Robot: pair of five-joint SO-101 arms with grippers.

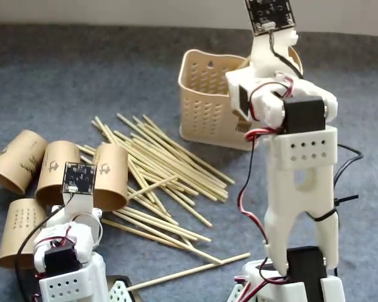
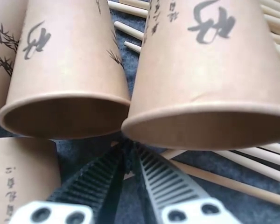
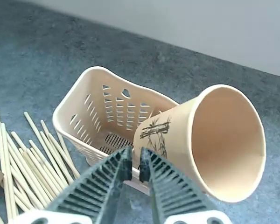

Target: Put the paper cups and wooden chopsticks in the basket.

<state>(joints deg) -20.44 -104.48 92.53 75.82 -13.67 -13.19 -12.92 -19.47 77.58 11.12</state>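
Just beyond the tips of the right jaws stands the cream perforated plastic basket (image 3: pixel 72 116), upright on the grey table (image 1: pixel 82 69). What shows of its inside holds nothing, so I judge the task barely begun. Those jaws are closed on the narrow base of one tan printed paper cup (image 3: pixel 214 140), held over the basket's rim. Its long axis is tilted, with the base down toward the basket and the open mouth up and outward, away from the jaw tips. It looks close to going in but is not yet released.

Four more tan paper cups (image 1: pixel 57 170) lie on their sides, well apart from the right jaws. Two of them lie just ahead of the left jaws, mouths facing the tips. The left jaws are drawn together on nothing.

Between those cups and the basket, the pale wooden chopsticks (image 1: pixel 170 167) lie flat in a loose fan, most of them slanting the same way, none yet gathered.
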